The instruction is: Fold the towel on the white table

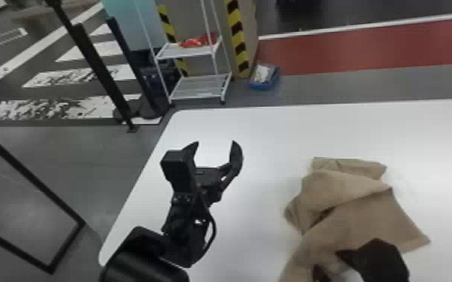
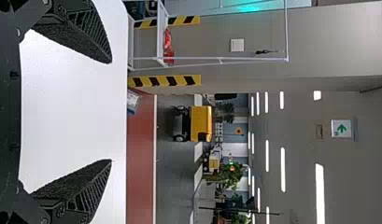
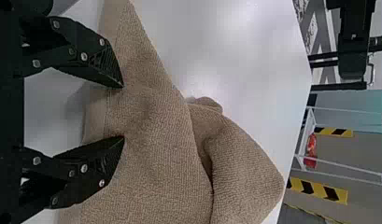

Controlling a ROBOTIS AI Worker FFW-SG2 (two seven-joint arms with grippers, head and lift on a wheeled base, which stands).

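One towel point(image 1: 364, 221), long axis near-to-far

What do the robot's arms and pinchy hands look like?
Mostly black! The left arm has a chunky, rounded lower part and a thin black cable looping beside it. The left gripper and right gripper have pointy black fingers with ridges. Silvery round screws dot the right one.

We record the left arm point(image 1: 186, 225) as black throughout, with a smooth rounded shell point(image 1: 142, 258) well behind the left gripper point(image 1: 216, 141), a slim black cable point(image 1: 214, 227) looped nearer behind it and a boxy housing point(image 1: 178, 163) at its side. Its tapering black fingers point(image 2: 86, 28) show grainy faces and slatted sides. On the right gripper point(image 1: 326, 261), also black, we note pale round screw heads point(image 3: 84, 56) behind ribbed, pointed fingertips point(image 3: 113, 74).
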